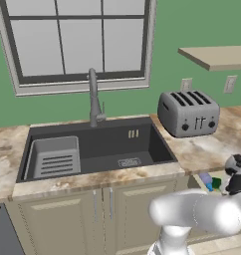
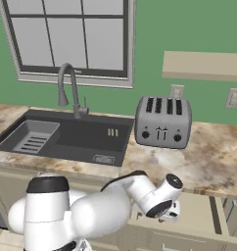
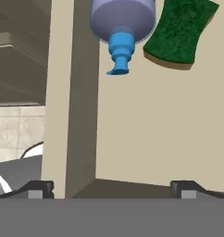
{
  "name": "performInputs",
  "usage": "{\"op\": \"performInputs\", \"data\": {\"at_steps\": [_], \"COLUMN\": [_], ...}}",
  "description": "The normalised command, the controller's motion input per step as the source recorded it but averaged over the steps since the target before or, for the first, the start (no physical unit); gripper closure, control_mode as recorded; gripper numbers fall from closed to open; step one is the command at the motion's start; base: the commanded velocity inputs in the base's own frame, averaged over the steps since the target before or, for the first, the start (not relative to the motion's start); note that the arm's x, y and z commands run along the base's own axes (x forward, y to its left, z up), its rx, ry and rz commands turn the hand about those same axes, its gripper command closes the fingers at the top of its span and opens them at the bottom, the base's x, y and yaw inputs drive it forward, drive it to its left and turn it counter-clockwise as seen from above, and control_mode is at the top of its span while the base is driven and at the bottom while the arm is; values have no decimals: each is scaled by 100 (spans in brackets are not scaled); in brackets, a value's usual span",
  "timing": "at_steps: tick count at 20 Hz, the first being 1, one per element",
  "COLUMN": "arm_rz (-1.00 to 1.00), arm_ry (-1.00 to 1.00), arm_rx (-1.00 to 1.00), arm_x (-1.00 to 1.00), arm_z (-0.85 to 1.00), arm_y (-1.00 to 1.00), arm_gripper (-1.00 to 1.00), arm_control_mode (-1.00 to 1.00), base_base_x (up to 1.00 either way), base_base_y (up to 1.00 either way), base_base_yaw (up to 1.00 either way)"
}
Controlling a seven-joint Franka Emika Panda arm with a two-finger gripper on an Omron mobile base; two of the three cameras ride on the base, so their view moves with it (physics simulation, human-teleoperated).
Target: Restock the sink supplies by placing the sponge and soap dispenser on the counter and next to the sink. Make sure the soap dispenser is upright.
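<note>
The soap dispenser (image 3: pixel 123 23), a lavender bottle with a blue pump, lies on its side on the floor of an open drawer (image 3: pixel 155 134). The sponge (image 3: pixel 178 34) rests just beside it, green face up. My gripper (image 3: pixel 113 190) hovers over the drawer, open, with nothing between its fingertips (image 3: pixel 40 189); both items are ahead of it, untouched. From the left base, the soap dispenser (image 1: pixel 206 180) and sponge (image 1: pixel 216 183) peek out below the counter (image 1: pixel 202 149), right of the sink (image 1: pixel 142 144). My hand (image 2: pixel 168 198) hangs below the counter edge.
A grey toaster (image 1: pixel 188 113) stands on the counter right of the sink. The faucet (image 1: pixel 94 97) rises behind the basin, and a drying rack (image 1: pixel 55 157) fills its left part. A tan wall shelf (image 1: pixel 217 57) hangs above the toaster. The drawer's side wall (image 3: pixel 72 92) runs left of the bottle.
</note>
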Motion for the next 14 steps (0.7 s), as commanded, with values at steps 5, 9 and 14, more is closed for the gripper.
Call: {"op": "performInputs", "data": {"at_steps": [5,9,14], "arm_rz": [-2,-3,-3], "arm_ry": [3,0,0], "arm_rx": [4,4,4], "arm_x": [-21,-59,-91], "arm_z": [-29,-23,-14], "arm_y": [-12,-23,-34], "arm_gripper": [-100,-100,-100], "arm_control_mode": [-100,-100,-100], "base_base_x": [0,0,0], "base_base_y": [0,0,0], "base_base_yaw": [0,0,0]}}
